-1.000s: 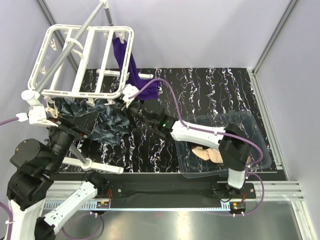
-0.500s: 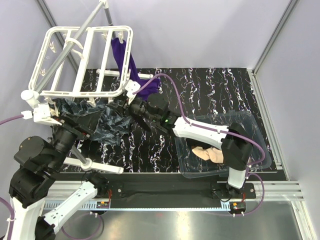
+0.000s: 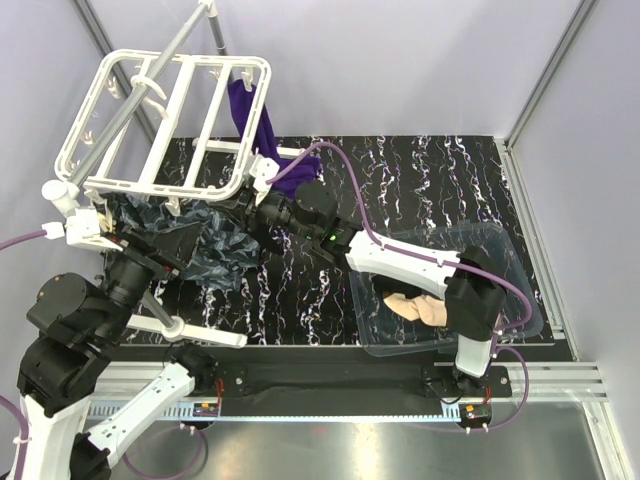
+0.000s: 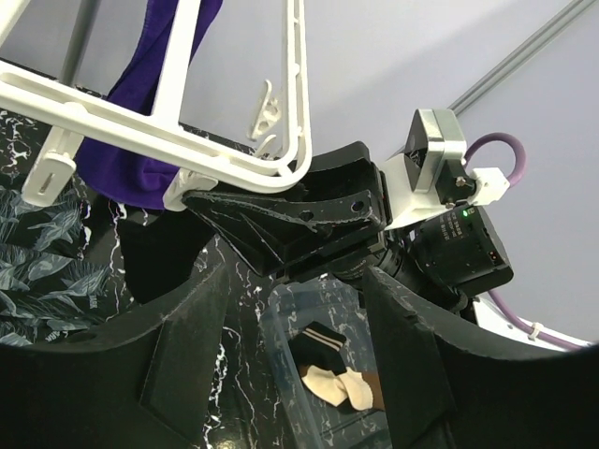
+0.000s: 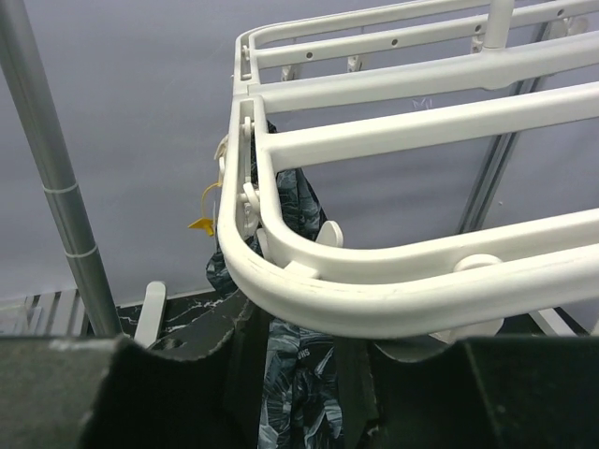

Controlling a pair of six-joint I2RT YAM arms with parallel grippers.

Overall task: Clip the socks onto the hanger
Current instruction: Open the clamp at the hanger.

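The white hanger (image 3: 160, 185) hangs at the back left, and its curved rim (image 5: 374, 309) fills the right wrist view. A dark leaf-patterned cloth (image 3: 225, 250) hangs below its front edge. My right gripper (image 3: 247, 208) is under the hanger's front right corner. Its jaws stand close to the clip at that corner. My left gripper (image 4: 295, 355) is open and empty at the left (image 3: 180, 243), facing the right gripper (image 4: 281, 224). A black sock (image 4: 316, 341) and beige socks (image 4: 337, 383) lie in the clear bin, where peach socks (image 3: 415, 308) show from above.
A purple cloth (image 3: 255, 125) hangs from the hanger's back right. The grey metal pole (image 3: 150, 70) runs over the frame. The clear plastic bin (image 3: 520, 290) stands at the front right of the black marbled table. Small white clips (image 4: 265, 108) dangle from the rim.
My right arm has reached further up and left, bringing its gripper under the hanger's front right corner. The hanger has shifted slightly. The left arm has barely moved.
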